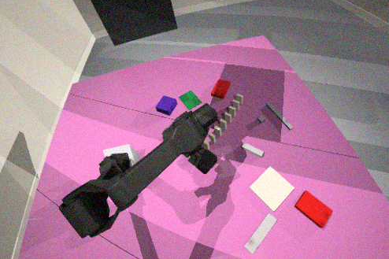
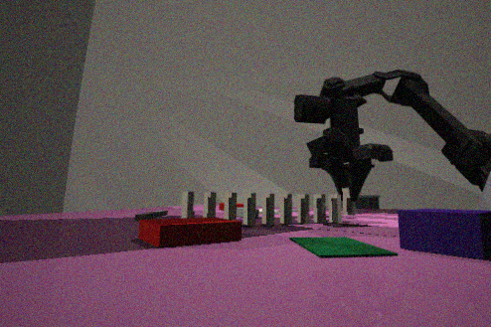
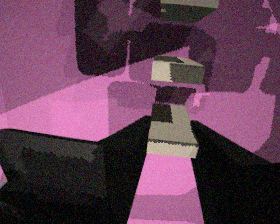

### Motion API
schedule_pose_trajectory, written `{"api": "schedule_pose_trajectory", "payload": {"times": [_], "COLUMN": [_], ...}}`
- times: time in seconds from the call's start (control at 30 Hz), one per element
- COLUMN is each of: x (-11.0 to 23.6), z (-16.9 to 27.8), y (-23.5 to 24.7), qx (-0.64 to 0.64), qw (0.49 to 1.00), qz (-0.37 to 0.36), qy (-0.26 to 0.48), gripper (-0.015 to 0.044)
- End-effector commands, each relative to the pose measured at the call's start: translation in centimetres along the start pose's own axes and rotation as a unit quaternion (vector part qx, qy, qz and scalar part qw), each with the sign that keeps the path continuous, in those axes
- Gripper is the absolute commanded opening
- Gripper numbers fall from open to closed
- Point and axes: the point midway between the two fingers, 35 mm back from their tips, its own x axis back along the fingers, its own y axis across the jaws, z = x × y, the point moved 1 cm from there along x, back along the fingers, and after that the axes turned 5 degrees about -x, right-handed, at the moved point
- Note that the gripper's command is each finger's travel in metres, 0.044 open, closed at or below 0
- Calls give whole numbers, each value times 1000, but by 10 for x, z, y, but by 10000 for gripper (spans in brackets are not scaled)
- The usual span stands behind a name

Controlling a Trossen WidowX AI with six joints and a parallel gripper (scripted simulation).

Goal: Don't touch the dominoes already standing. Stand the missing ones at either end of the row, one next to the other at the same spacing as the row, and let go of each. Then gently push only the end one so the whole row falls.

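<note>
A row of pale upright dominoes (image 1: 223, 124) (image 2: 268, 209) stands on the pink table (image 1: 157, 191) (image 2: 199, 281). My gripper (image 2: 351, 197) (image 3: 169, 124) is shut on a pale domino (image 2: 346, 197) (image 3: 172, 125), held upright and low just past the row's near end, on the right in the exterior view. The nearest row domino (image 3: 186, 73) stands apart from it, ahead in the wrist view. I cannot tell whether the held domino's foot touches the table. The arm hides the fingertips in the top view.
Beside the row lie a red block (image 1: 220, 89) (image 2: 199, 233), a green square (image 1: 190, 100) (image 2: 343, 246) and a blue block (image 1: 166, 105) (image 2: 442, 234). Across it are a dark bar (image 1: 279, 116), a small grey block (image 1: 261, 119), a white bar (image 1: 253, 149) and a cream square (image 1: 272, 188).
</note>
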Motion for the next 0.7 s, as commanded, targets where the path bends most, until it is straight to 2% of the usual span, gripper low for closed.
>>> {"api": "schedule_pose_trajectory", "payload": {"times": [0.0, 0.33, 0.67], "x": [-8, -8, -8], "z": [2, 2, 2], "y": [0, 0, 0], "qx": [3, 3, 3], "qw": [1000, 1000, 1000], "qz": [4, 4, 4], "qy": [1, 1, 1], "gripper": [107, 107, 370]}}
